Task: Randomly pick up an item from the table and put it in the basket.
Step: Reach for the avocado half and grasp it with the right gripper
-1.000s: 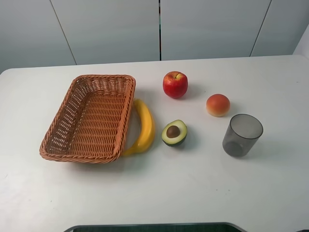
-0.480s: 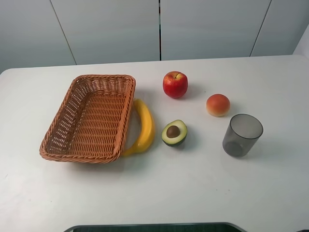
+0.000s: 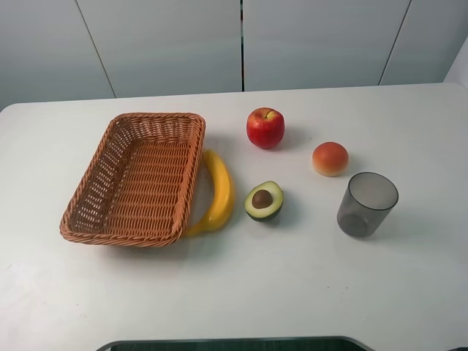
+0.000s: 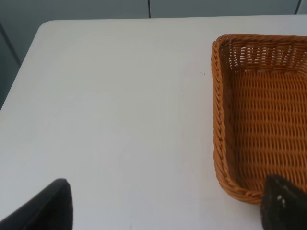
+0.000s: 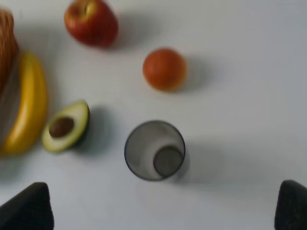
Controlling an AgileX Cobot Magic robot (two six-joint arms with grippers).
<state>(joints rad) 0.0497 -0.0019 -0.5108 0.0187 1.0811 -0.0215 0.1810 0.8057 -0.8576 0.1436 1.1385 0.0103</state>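
The halved avocado (image 3: 264, 201) lies cut face up on the white table (image 3: 292, 285), right of the banana; it also shows in the right wrist view (image 5: 65, 126). The wicker basket (image 3: 136, 178) stands empty at the left and shows in the left wrist view (image 4: 261, 115). Neither gripper shows in the high view. My left gripper (image 4: 165, 211) is open, with its fingertips (image 4: 50, 206) wide apart, above the table beside the basket's corner. My right gripper (image 5: 163, 211) is open and empty, above the table near the cup, with fingertips (image 5: 26, 208) at the picture's corners.
A yellow banana (image 3: 217, 191) lies against the basket's right side. A red apple (image 3: 265, 127) sits behind the avocado, an orange-pink peach (image 3: 330, 159) to its right. A grey translucent cup (image 3: 366, 204) stands upright right of the avocado.
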